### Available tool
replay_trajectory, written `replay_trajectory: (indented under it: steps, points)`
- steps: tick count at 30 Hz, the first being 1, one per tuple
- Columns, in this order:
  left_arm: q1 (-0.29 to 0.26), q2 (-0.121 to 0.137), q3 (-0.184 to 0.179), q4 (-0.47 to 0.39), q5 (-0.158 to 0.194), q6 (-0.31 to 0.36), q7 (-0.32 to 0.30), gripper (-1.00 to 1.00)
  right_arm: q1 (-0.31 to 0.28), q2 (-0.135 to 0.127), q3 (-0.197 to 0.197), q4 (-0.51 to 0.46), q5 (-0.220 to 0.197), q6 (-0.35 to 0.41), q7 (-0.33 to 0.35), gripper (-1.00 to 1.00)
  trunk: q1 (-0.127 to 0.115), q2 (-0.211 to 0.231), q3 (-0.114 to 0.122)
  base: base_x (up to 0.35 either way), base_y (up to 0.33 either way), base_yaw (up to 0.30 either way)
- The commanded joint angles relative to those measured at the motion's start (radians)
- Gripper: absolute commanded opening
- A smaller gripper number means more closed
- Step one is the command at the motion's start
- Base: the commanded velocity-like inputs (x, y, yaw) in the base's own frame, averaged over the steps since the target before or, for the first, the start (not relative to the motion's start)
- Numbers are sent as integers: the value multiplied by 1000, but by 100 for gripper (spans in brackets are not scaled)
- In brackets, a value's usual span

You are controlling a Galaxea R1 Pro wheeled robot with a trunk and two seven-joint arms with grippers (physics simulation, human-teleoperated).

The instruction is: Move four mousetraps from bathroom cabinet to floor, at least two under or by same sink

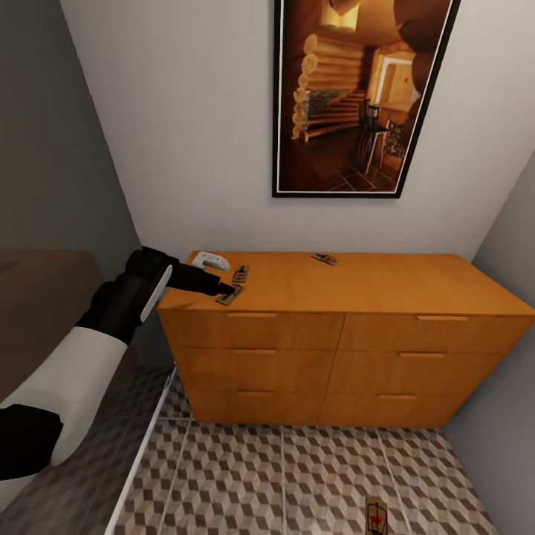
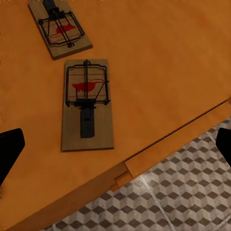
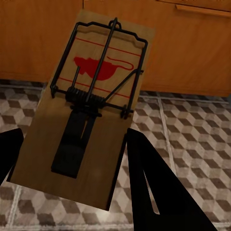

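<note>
1. The cabinet (image 1: 357, 297) just under the left gripper (image 1: 227, 288) looks like smooth orange-brown wood, faintly satin;
2. The mousetrap (image 2: 87, 106) beneath those fingers is pale matt wood with dark wire;
3. The bathroom floor (image 1: 297, 475) shows matt patterned tile.

Left arm reaches forward and inward from the head view's lower left: white forearm shell, black wrist housing, black fingers pointing down toward the cabinet top. My left pincer (image 1: 223, 288) sits at the fingertips, low over a surface. In the left wrist view the two fingertips (image 2: 10, 147) show as dark shapes at opposite edges of the frame, well apart — jaws wide, nothing between them. My right pincer (image 3: 72, 178) shows in the right wrist view: one black finger (image 3: 154, 183) broad and wedge-shaped, the other a dark sliver at the frame edge. The jaws are closed on a flat board, which is held tilted above the floor.
</note>
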Motion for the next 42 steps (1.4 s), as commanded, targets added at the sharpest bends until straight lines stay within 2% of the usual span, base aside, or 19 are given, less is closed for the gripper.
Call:
replay_trajectory:
  steps: [1,19,42]
  points:
    - [-1,1,-2,-1,0,4,-2,100,-1,0,4,1,4,-2,-5,-100,0,0,-1,93,0,0]
    - [-1,12,-3,-1,-3,4,-1,100,-1,0,4,1,4,-2,-4,-100,0,0,-2,22,0,0]
    - [-1,11,-5,-1,-9,1,4,100,-1,1,4,1,4,-2,-4,-100,0,0,-2,24,0,0]
